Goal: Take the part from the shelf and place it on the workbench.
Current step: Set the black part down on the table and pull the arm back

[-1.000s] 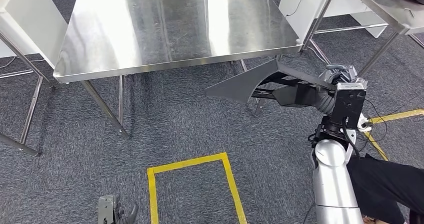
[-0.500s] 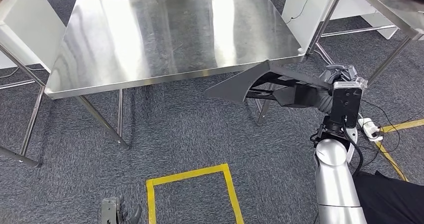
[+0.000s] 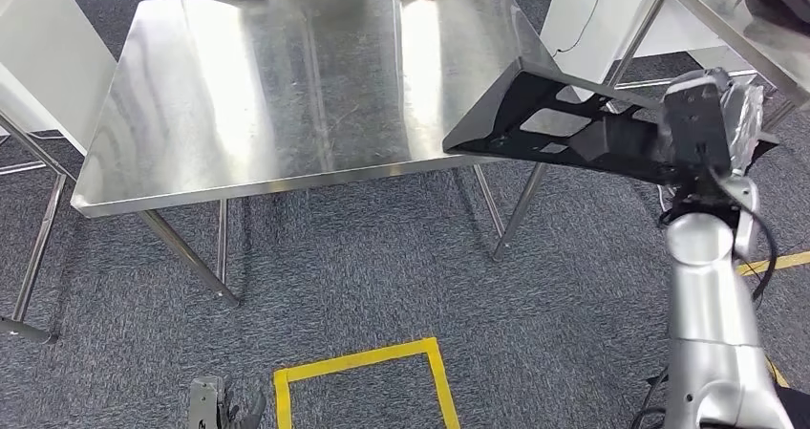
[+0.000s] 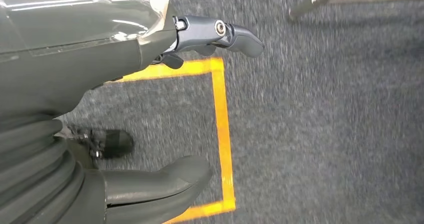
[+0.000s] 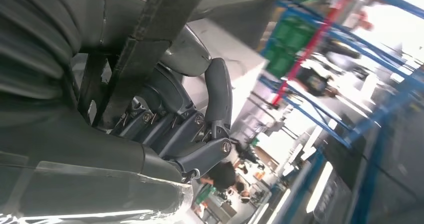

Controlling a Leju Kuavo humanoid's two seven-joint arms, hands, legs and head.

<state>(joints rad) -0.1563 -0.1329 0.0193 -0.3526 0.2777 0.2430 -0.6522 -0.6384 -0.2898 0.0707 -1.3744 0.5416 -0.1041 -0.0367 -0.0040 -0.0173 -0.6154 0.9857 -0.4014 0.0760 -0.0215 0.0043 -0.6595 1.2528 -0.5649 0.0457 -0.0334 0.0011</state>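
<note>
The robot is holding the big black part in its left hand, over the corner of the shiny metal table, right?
Not quite. It is the right hand that holds the black part, as the head view shows. The left hand hangs low by the yellow floor tape and holds nothing. The rest is right: the part reaches over the corner of the shiny metal table.

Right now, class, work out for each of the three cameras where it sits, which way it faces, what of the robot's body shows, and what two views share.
Head view: high on the body, looking down at the steel workbench; right hand holds the black part.
Left wrist view: behind the left hand, facing carpet and yellow tape.
Right wrist view: behind the right hand, facing blue shelving.
Shared: head and right wrist views both show the part; head and left wrist views the tape.
</note>
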